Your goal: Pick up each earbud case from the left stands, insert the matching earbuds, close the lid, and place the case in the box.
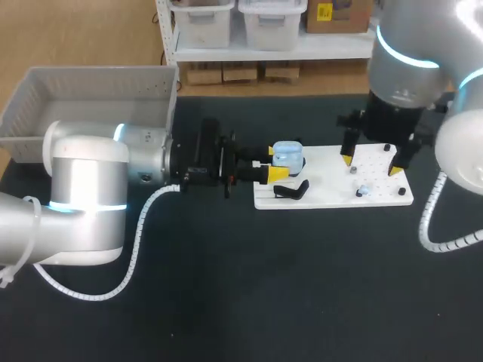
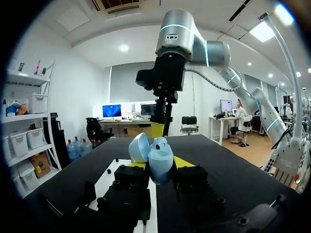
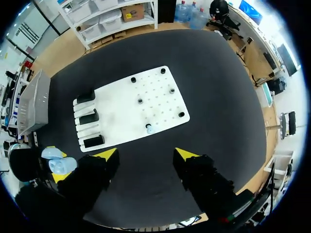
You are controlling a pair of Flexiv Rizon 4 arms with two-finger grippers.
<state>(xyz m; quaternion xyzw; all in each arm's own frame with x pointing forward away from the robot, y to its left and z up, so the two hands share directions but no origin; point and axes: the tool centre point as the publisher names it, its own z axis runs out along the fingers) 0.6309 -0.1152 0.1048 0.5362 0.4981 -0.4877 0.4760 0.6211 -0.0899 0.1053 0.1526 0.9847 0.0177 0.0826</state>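
Case (image 1: 287, 157), pale blue, is clamped between the two yellow tips of the left gripper (image 1: 273, 162), one finger on each side. Its lid stands open, tipped back to one side of the body, as the left wrist view shows (image 2: 158, 158) with the gripper (image 2: 159, 165) around its lower half. In the head view the case lies over the left end of a white board (image 1: 377, 192), just above a black stand (image 1: 290, 190). Whether the case touches the board or hangs clear of it cannot be told.

The right gripper (image 1: 371, 164) hangs over the right half of the board with its fingers spread apart and nothing between them. From its own wrist view the gripper (image 3: 146, 155) looks straight down on the board (image 3: 116, 107). There, three black stands (image 3: 89, 117) sit in a row along the end nearer the case (image 3: 57, 162). A small pale earbud (image 3: 149, 129) lies by the board's near edge, also seen in the head view (image 1: 363, 190). A few short dark pegs (image 3: 133, 79) stand on the board's other half.

A grey box (image 1: 90, 83) sits at the far left corner of the black worktop (image 1: 264, 286), well apart from the board, behind the left arm.
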